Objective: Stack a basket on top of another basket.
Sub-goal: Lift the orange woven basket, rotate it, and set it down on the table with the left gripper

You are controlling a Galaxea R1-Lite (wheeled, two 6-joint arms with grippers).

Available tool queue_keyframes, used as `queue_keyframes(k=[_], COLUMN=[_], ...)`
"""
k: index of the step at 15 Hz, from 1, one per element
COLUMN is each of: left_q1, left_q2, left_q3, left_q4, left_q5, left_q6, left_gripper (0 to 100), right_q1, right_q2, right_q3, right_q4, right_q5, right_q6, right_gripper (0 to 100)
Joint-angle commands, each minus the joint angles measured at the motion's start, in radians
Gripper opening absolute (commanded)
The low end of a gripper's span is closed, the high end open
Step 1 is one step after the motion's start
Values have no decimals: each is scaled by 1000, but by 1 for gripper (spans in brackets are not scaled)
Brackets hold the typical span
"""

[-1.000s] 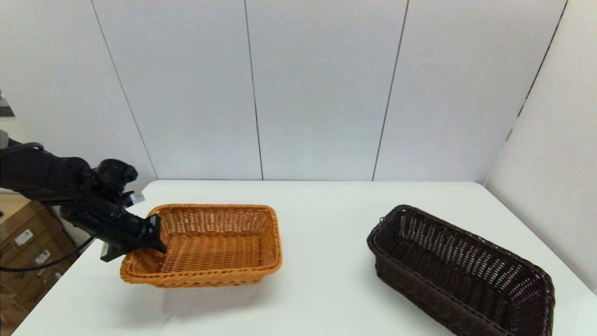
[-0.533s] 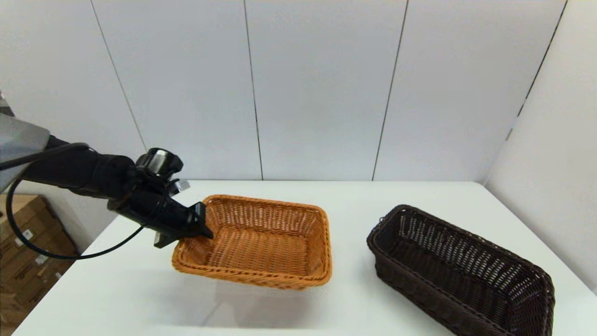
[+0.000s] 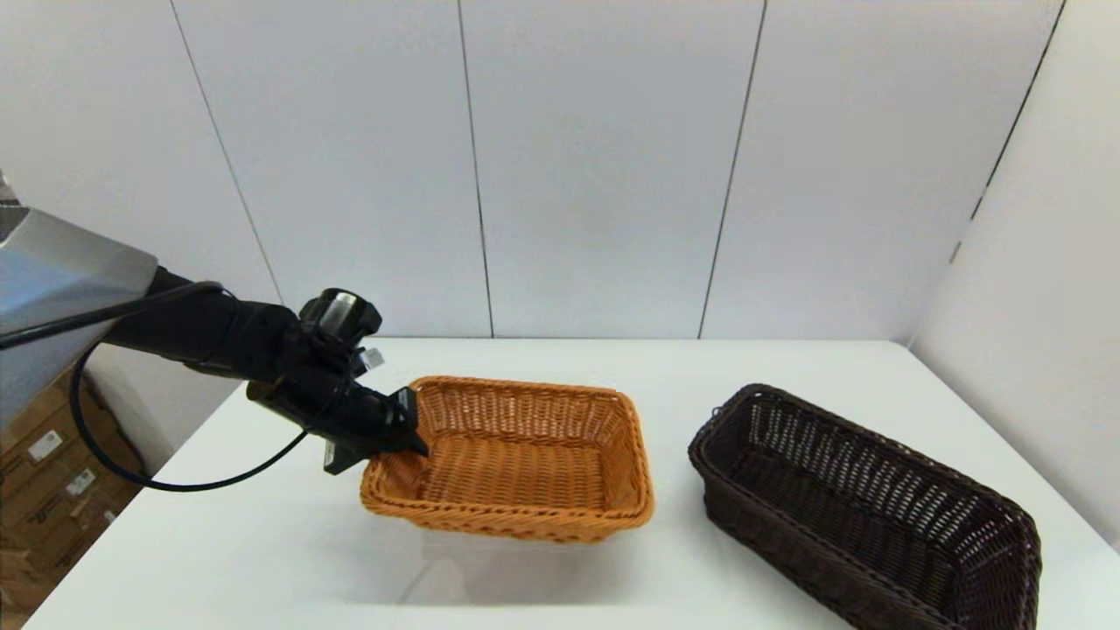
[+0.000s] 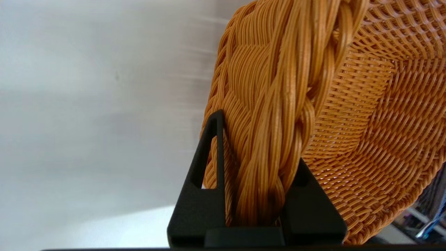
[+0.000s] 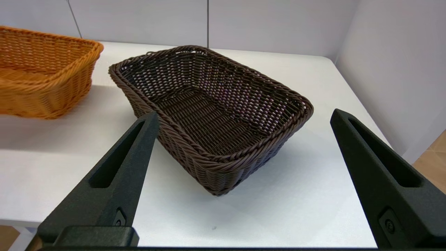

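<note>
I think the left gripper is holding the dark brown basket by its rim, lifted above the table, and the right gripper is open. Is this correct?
One detail is wrong: the left gripper is shut on the rim of the orange basket, as the left wrist view shows. The dark brown basket sits untouched on the table. The right gripper is indeed open.
</note>
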State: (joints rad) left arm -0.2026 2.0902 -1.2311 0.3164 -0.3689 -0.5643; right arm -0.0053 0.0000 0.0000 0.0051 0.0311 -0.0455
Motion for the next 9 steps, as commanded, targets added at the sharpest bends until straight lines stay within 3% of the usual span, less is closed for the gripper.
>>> queue_keyframes(k=[1,9], left_q1=[-12,-44], left_q2=[22,57], left_q3=[2,2], left_q4=[-10,-37], left_q5=[-2,13], left_q6=[-9,-14], left_gripper=[0,0], right_q1=[1,-1], right_q2=[2,2], right_q3=[2,0], right_q4=[-1,-1], right_q5=[0,0], right_q6=[0,0], right_gripper=[100,100])
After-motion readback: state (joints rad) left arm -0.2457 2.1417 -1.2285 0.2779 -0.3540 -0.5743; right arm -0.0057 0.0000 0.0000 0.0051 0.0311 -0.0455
